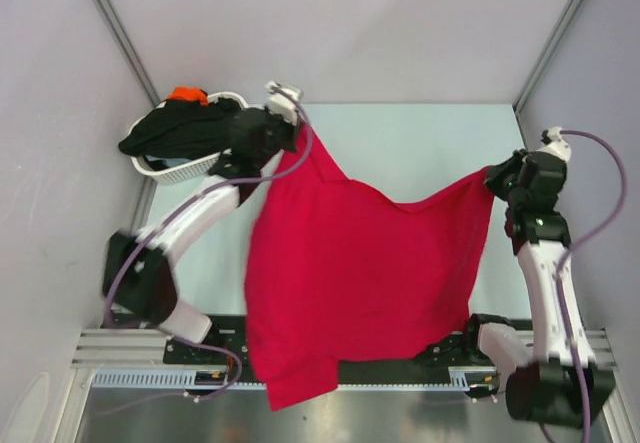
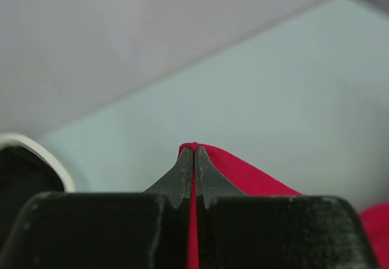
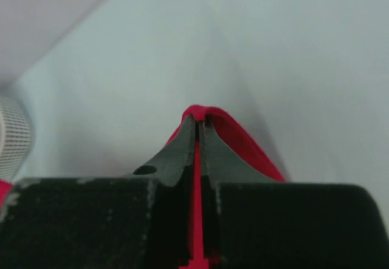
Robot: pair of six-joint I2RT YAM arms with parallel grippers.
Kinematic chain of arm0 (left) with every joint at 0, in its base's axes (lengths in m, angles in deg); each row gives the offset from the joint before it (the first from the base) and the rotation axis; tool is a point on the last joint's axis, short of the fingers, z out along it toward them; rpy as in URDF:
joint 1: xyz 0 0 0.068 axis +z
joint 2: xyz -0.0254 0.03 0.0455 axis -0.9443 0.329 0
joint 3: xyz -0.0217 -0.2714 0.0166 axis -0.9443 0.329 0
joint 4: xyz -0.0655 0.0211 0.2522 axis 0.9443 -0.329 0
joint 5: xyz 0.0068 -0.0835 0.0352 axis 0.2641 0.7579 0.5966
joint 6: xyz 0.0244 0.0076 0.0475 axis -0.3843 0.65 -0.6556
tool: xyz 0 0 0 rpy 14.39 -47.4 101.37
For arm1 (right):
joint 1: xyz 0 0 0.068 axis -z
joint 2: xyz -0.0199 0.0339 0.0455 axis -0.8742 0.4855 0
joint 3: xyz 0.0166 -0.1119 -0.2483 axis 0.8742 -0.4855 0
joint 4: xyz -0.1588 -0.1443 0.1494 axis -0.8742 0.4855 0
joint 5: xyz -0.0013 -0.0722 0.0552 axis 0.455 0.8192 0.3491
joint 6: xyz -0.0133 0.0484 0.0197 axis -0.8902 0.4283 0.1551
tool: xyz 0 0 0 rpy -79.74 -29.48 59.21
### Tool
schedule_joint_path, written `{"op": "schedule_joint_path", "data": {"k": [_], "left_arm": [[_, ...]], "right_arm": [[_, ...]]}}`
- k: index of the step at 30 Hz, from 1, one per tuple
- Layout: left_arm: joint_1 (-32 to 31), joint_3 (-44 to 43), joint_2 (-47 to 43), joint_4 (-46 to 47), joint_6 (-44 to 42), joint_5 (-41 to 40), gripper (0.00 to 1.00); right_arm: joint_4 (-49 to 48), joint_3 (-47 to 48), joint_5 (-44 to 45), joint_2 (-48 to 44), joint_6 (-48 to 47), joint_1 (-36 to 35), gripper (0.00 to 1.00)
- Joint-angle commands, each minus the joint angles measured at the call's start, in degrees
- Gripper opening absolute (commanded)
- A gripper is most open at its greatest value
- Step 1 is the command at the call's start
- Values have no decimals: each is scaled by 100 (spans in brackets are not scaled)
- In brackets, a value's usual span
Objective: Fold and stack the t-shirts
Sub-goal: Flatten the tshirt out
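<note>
Between left hand and right hand, red t-shirt stretched out, each hand clamped on its edge (middle sagging).

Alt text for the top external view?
A bright crimson red cloth t-shirt is stretched between the left gripper and right gripper, each shut on its edge. At far left, a white woven plastic basket holds black cloth and orange cloth.

The red t-shirt, stretched between the left hand and right hand, blocks the middle of the table. Bare table beyond it leaves passage. The basket crowds the far left corner.
</note>
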Motion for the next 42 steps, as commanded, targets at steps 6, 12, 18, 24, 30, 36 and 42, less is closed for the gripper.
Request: {"op": "schedule_joint_path", "data": {"k": [6,12,18,24,30,36,42], "left_arm": [[284,-843,2970,1438,203,-6,0],[433,-1977,4025,1333,521,170,0],[530,-2725,4448,1122,837,232,0],[565,-3542,4897,683,1004,486,1],[565,-3666,4959,358,1136,452,0],[636,-3464,4591,-292,1488,575,0],[969,-2999,3835,-504,1778,583,0]], "right_arm": [[-3037,-577,-153,2721,-428,488,0],[-2189,1013,-707,4795,-700,620,0],[-1818,1682,-937,5456,-683,690,0],[-1317,2218,-937,5869,-692,857,0],[-623,2790,-1086,6116,-736,910,0],[-60,2957,-1270,5853,-508,936,0],[398,2967,-1518,5450,-419,945,0]]}}
